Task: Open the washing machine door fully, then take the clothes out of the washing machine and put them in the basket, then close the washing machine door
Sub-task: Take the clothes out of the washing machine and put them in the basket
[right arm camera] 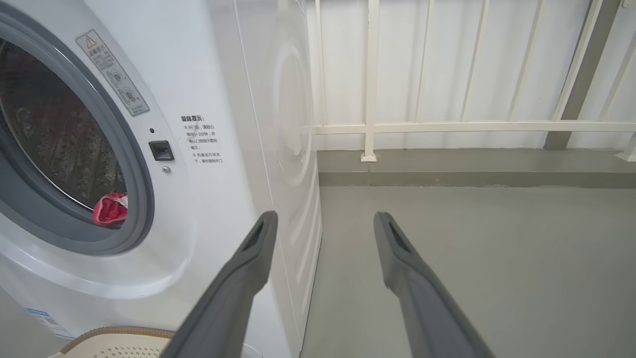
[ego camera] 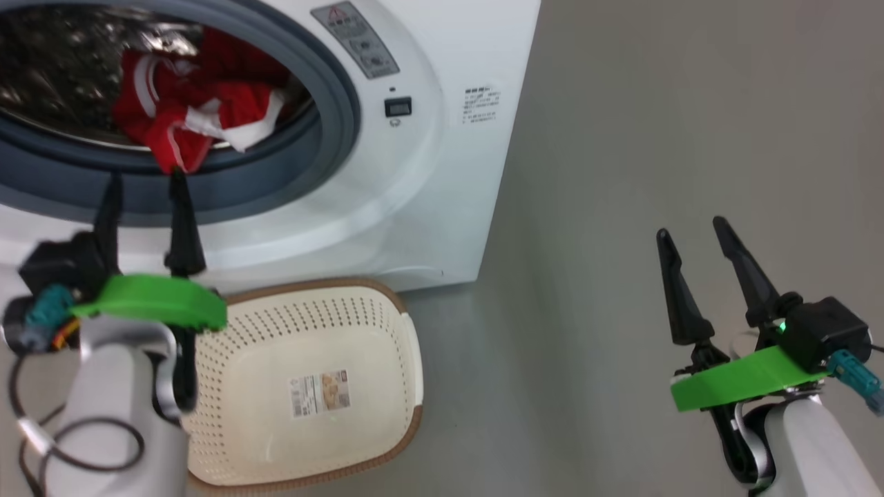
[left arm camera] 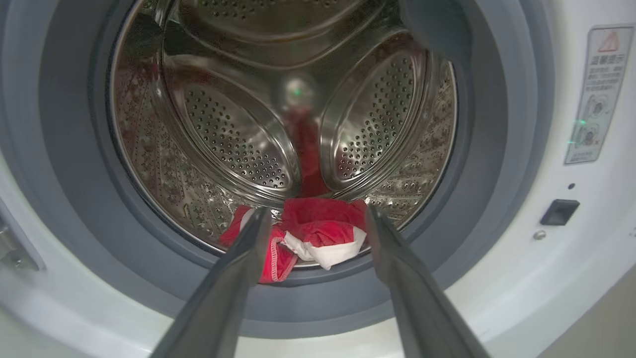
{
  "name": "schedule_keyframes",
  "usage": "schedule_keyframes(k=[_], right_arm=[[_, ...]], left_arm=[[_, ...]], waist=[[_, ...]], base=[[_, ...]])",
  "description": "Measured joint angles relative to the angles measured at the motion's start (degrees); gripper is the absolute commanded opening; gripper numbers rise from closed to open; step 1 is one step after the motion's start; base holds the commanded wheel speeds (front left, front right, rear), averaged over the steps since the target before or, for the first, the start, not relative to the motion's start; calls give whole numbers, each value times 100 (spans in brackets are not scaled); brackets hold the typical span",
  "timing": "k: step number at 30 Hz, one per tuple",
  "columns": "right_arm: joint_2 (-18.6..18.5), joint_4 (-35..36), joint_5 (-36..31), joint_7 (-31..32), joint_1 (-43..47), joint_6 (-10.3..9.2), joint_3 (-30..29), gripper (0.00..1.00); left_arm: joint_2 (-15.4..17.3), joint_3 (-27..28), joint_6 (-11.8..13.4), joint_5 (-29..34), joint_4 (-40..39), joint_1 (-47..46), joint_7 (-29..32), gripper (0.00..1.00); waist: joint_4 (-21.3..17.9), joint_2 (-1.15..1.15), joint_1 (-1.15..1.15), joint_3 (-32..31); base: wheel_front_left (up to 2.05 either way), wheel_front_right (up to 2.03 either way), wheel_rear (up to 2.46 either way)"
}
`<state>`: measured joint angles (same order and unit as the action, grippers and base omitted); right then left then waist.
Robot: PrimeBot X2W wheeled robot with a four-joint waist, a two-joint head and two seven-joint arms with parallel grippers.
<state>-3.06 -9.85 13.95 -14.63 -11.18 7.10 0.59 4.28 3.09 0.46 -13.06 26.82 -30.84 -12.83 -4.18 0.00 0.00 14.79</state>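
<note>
Left gripper (ego camera: 143, 178) aims at the red clothes (ego camera: 200, 103)
Its fingers are wide apart and hold nothing. The clothes lie just ahead of it, at the front lip of the steel drum (left arm camera: 233, 139). The right gripper (ego camera: 690, 231), also spread and empty, is far off to the side.

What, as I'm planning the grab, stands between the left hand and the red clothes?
Nothing visible does. The open left hand points at the clothes, which lie at the front of the drum, spilling onto the grey ring of the washing machine.
</note>
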Motion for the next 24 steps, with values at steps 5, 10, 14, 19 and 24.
schedule_keyframes(k=[5, 10, 14, 19, 24], right_arm=[[-27, 56, 0, 0, -206, 0, -31, 100], [-57, 100, 0, 0, -391, 0, -25, 100], [-102, 134, 0, 0, -538, 0, -5, 100], [-113, 165, 15, 0, -708, 0, 10, 100], [-98, 178, 76, 0, -738, 0, 46, 100]], left_arm=[[54, 65, 0, -81, 550, -801, -94, 100], [118, 3, -2, -52, 1117, -1563, -127, 100], [172, -75, 11, 57, 1612, -2131, -140, 100], [402, -112, 185, 174, 2484, -2841, -138, 100], [627, -121, 499, 294, 3141, -3178, -37, 100]], waist=[[-44, 0, 0, 391], [-89, 0, 0, 783], [-128, 0, 0, 1094], [-251, 0, 0, 1490], [-432, 0, 0, 1695]], base=[[0, 0, 0], [0, 0, 0], [0, 0, 0], [0, 0, 0], [0, 0, 0]])
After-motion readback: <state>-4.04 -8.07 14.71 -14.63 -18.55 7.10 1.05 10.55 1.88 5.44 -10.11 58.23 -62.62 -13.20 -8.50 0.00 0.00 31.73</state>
